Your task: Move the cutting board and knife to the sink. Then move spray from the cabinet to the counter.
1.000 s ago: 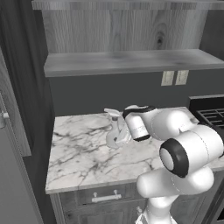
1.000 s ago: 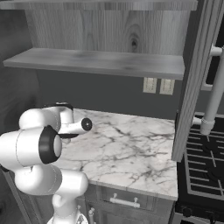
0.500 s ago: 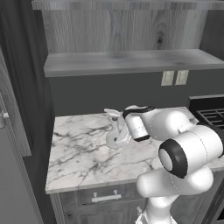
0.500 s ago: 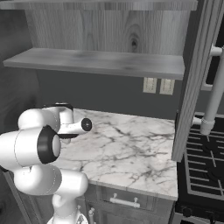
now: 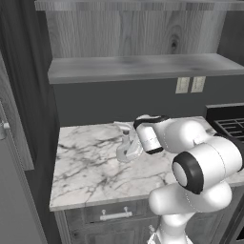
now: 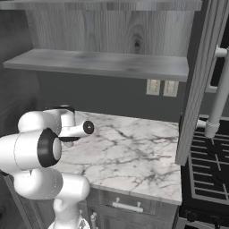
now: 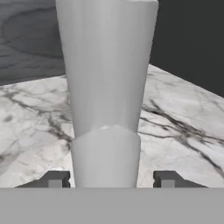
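On the marble surface (image 5: 86,167), the spray (image 7: 107,100) stands upright between the fingertips (image 7: 54,179) of the released tool (image 7: 108,180), gaps either side.

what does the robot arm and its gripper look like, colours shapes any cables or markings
The arm is glossy white, built of rounded, bulbous segments with dark rings and round dark caps at the joints. A dark band circles the wrist behind the hand. The gripper ends in two small dark grey, blocky finger tips. No cables, labels or markings can be made out on it.
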### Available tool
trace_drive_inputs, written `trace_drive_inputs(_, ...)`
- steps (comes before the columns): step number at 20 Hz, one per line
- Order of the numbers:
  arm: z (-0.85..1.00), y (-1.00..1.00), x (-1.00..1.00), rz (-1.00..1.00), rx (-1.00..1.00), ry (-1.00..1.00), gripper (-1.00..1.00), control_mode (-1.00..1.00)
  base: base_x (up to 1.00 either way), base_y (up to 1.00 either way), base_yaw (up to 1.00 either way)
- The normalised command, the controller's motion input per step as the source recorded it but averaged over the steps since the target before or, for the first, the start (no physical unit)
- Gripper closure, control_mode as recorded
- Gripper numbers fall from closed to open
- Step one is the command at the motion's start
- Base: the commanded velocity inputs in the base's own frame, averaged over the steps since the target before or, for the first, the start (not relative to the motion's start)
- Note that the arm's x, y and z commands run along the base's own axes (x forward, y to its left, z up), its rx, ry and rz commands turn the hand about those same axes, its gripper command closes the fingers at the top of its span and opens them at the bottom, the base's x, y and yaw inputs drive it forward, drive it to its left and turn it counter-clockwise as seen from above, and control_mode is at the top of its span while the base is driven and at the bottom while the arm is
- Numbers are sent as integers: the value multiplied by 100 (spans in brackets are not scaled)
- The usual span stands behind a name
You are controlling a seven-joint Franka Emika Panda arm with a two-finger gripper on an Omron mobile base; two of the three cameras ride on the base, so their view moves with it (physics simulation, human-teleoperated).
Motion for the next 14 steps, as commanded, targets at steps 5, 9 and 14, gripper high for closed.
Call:
trace_drive_inputs(5, 0, 0, 0, 0, 0, 0, -100, -100, 0, 0, 0)
trace_drive_inputs(9, 0, 0, 0, 0, 0, 0, -100, -100, 0, 0, 0)
trace_drive_inputs(14, 0, 0, 0, 0, 0, 0, -100, -100, 0, 0, 0)
